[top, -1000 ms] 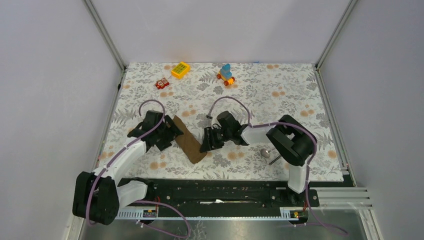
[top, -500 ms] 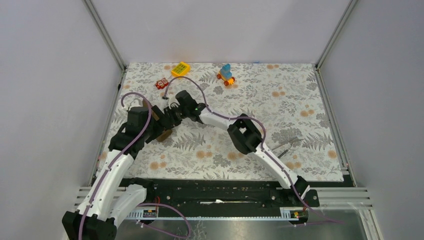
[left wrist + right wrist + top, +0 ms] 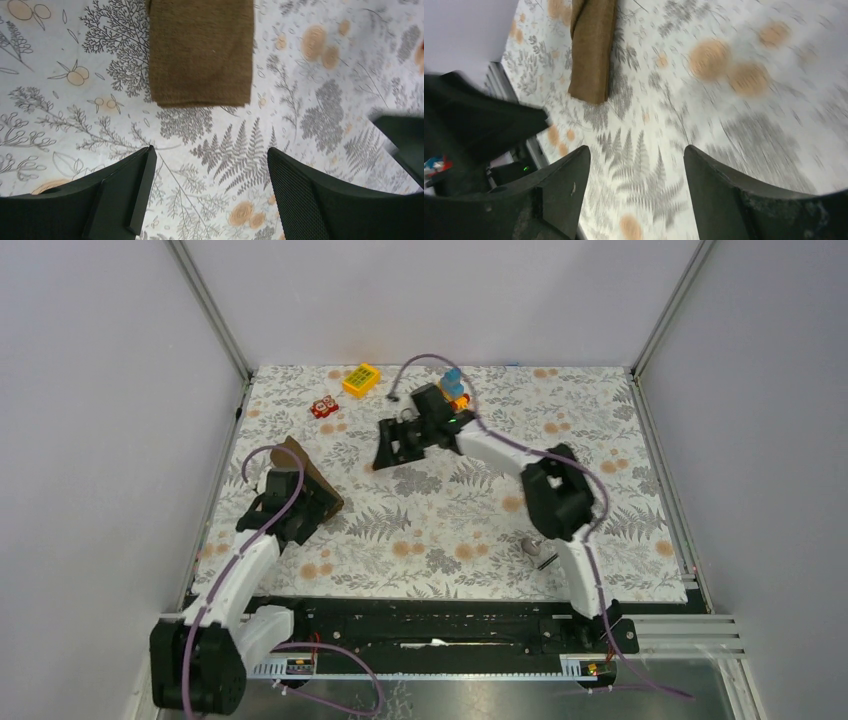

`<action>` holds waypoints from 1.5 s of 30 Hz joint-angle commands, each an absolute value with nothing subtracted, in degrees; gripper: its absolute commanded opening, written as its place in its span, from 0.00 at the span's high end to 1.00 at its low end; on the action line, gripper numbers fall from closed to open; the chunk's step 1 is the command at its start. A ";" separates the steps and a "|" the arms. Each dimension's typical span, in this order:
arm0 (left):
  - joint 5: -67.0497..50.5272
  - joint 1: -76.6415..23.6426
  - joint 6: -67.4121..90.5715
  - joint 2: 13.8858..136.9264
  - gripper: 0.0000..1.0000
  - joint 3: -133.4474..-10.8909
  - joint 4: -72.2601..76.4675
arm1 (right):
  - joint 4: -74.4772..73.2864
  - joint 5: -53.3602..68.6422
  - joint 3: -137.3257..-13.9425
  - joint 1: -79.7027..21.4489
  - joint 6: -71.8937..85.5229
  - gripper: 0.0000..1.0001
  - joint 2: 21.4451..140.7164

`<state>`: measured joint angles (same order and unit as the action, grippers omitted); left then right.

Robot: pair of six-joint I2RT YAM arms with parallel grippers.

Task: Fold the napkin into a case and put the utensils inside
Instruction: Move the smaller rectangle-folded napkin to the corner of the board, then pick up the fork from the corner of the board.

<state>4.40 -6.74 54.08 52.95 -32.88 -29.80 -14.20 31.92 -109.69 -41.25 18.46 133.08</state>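
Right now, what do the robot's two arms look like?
Both the left arm and right arm have white tube-shaped links joined by chunky black joints, with a thin purple cable looping along each. The left end effector and right end effector each have two flat black fingers.

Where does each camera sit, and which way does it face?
Top external: above and behind the left arm and right arm, looking down on the tablecloth; both show.
Left wrist: faces straight down at the napkin; open left gripper shows.
Right wrist: tilted, looks across toward the napkin; open right gripper shows.
Both wrist views share the napkin.
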 commanded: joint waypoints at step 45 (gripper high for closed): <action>-34.64 -9.18 44.58 75.07 0.03 -51.28 -3.79 | -34.62 -0.83 -56.78 -29.39 23.69 0.00 70.78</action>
<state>-25.43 -7.16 54.57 79.15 -49.91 4.27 -22.96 10.24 -57.87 -33.71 19.92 77.45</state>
